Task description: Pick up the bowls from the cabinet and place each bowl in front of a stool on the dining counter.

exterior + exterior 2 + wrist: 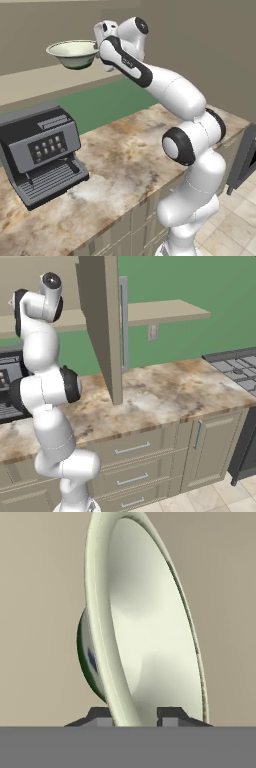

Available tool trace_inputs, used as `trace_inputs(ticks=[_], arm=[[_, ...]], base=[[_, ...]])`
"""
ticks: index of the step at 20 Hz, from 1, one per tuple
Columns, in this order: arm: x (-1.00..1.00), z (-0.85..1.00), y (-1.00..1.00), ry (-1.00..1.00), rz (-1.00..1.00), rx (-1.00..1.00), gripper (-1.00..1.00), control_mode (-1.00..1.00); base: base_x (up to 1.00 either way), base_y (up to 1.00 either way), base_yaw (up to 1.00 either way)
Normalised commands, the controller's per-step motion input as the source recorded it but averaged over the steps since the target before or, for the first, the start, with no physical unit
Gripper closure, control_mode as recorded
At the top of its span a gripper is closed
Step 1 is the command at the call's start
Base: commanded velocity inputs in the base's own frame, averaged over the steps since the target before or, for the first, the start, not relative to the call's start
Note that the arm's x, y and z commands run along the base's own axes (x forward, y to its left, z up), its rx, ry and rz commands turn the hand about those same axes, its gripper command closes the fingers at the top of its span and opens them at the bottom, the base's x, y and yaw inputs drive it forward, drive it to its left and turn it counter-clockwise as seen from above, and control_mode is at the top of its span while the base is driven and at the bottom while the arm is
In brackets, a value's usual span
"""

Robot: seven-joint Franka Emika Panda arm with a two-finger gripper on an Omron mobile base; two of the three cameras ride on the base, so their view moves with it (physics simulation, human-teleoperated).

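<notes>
While I've got the arm stretched up at the cabinet (30, 85) | gripper (136, 714) has its jaws clamped on the near rim of a bowl (75, 52), one finger inside, one outside | bowl's upright, above the coffee machine (42, 152) counter

We see the bowl (74, 52) up in the cabinet (30, 82), above and behind the coffee machine (42, 152) on the counter (125, 165).

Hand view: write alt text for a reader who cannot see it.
A cream-white bowl seen edge-on, its rim between the tool's two dark fingertips, one inside the bowl and one against its grey-green outside. Behind it is the plain beige cabinet.
</notes>
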Motion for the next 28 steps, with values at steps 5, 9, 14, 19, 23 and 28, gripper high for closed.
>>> trace_inputs(ticks=[5,9,14,19,23,28], arm=[[0.0,0.0,0.0,0.0,0.0,0.0,1.0,-1.0],[-0.38,0.0,0.0,-0.07,0.0,0.01,1.0,-1.0],[-0.64,0.0,-0.02,-0.19,-0.04,0.04,1.0,-1.0],[-0.89,0.0,-0.19,-0.08,-0.11,0.01,1.0,-1.0],[-0.81,0.01,-0.36,0.0,-0.15,0.05,1.0,-1.0],[-0.94,0.08,-0.37,0.05,-0.06,0.12,1.0,-1.0]], base=[[0.0,0.0,0.0],[0.0,0.0,0.0],[0.0,0.0,0.0],[0.0,0.0,0.0],[0.0,0.0,0.0],[0.0,0.0,0.0]])
